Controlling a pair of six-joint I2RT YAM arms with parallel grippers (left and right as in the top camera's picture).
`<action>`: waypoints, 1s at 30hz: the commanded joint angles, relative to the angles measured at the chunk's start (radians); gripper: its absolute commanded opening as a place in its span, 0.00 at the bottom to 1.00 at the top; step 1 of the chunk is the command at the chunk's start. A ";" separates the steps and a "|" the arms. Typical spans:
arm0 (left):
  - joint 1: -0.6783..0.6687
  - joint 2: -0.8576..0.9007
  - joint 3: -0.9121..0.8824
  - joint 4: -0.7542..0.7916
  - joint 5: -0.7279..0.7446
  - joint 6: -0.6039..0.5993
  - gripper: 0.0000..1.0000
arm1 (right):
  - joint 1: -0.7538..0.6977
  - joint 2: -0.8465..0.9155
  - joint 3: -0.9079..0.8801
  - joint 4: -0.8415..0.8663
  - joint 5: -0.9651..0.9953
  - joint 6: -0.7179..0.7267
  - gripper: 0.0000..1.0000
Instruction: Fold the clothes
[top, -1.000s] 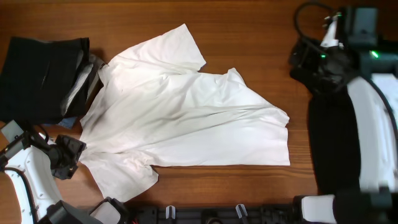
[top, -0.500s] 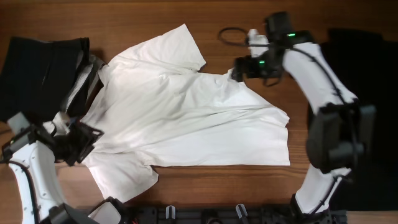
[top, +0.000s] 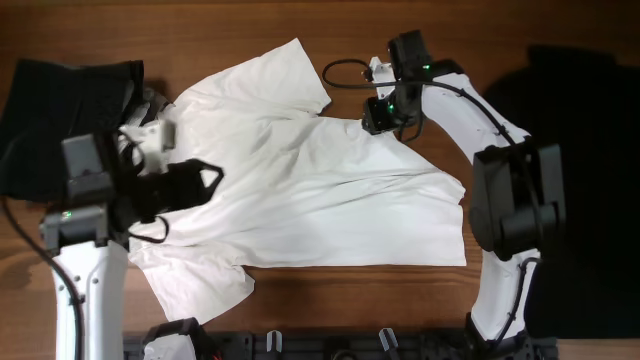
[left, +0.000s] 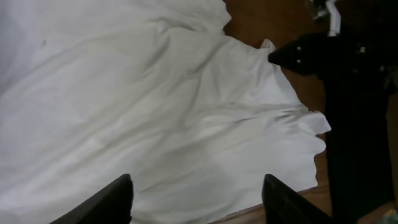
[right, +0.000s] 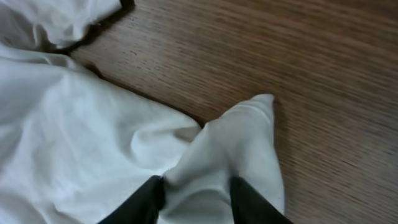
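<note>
Closing around a corner of the white T-shirt (top: 300, 190) is the right gripper (top: 378, 116): jaws narrow, with a ridge of cloth bunched between its fingers (right: 149, 199) (the right wrist view shows this best). That corner sits on the shirt's far edge, just right of the upper sleeve.

Over the shirt's left half hangs the left gripper (top: 208, 178), jaws wide, nothing between the fingers (left: 118, 198). It doesn't touch the cloth.

The shirt lies spread and wrinkled mid-table (top: 430, 40), one sleeve pointing to the far side and the other to the near-left.

At far left is a black garment (top: 60, 110), with grey cloth (top: 148, 106) between it and the shirt's collar end. A dark cloth (top: 585, 150) lies at the right edge, well apart from the shirt.
</note>
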 joint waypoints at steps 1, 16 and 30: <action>-0.090 -0.002 0.014 0.055 0.022 0.004 0.89 | 0.019 0.030 -0.003 -0.006 -0.009 0.036 0.36; -0.230 0.184 0.014 0.358 -0.021 0.004 0.97 | -0.100 -0.069 0.432 0.080 0.277 0.035 0.75; -0.293 0.610 0.014 0.687 -0.384 -0.142 0.59 | -0.137 -0.098 0.451 -0.438 0.235 0.303 0.96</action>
